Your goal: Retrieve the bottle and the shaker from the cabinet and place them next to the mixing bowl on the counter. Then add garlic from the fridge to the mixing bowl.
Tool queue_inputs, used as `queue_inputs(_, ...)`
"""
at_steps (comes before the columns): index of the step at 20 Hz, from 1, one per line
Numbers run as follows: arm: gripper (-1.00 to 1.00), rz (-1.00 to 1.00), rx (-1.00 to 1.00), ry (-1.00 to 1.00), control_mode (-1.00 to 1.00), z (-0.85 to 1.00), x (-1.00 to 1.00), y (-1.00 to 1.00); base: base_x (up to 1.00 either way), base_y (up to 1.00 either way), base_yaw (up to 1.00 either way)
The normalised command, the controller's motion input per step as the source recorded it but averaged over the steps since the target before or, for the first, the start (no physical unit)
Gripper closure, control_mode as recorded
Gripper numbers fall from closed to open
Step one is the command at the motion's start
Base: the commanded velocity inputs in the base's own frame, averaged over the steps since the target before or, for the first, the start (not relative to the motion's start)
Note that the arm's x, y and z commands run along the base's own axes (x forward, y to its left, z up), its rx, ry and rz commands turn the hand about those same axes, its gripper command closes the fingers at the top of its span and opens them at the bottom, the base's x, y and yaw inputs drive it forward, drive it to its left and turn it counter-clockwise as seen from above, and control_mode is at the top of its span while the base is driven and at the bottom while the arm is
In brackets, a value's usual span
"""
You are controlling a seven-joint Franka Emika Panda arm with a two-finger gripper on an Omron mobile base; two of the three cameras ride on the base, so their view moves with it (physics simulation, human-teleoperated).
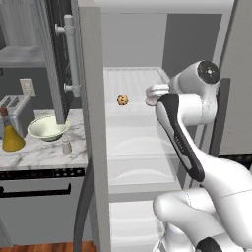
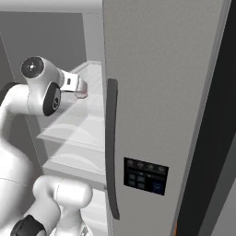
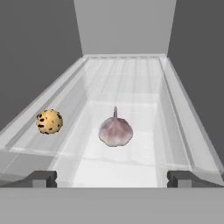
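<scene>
Fridge (image 1: pixel 93 147) door stands open; thick dark grey handle (image 1: pixel 70 54) visible on the swung-out door. The white arm reaches into the upper compartment, gripper (image 3: pixel 112 178) level with a white inner shelf (image 3: pixel 127 78). Jaws released, spread wide, with nothing between them; the two dark fingertips (image 3: pixel 41 178) sit at either side of the hand view.

Garlic (image 3: pixel 115 131), a whitish bulb with a faint purple tint and its tip up, rests on the shelf straight ahead of the gripper, centred between the fingertips but apart from them. A tan cookie with dark specks (image 3: pixel 49 121) lies on the same shelf to the garlic's left in the hand view, near the shelf's side rail and clearly apart from the bulb. From the left base view the cookie (image 1: pixel 122 100) shows beside the hand on that shelf.

Tabletop (image 1: pixel 44 150), white marble, to the left of the fridge: mixing bowl (image 1: pixel 47 128), pale cream-green, upright. Bottle (image 1: pixel 12 135) with amber liquid stands left of the bowl; the small shaker (image 1: pixel 66 145) stands just in front of the bowl on its right. Toaster (image 1: pixel 12 109) behind the bottle.
</scene>
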Motion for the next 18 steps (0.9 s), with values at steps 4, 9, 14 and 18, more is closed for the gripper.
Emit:
queue_inputs(4,-1.0,0.0,-0.01,0.0,-1.0,-0.17,0.46,0.01,0.0,0.0,0.0)
queue_inputs(9,-1.0,0.0,-0.02,0.0,-1.0,-0.3,0.31,0.05,0.0,0.0,0.0)
queue_inputs(14,-1.0,0.0,0.0,0.0,-1.0,-0.2,0.18,0.03,0.0,0.0,0.0)
queue_inputs(18,-1.0,0.0,0.0,0.0,-1.0,0.0,0.2,0.0,0.0,0.0,0.0)
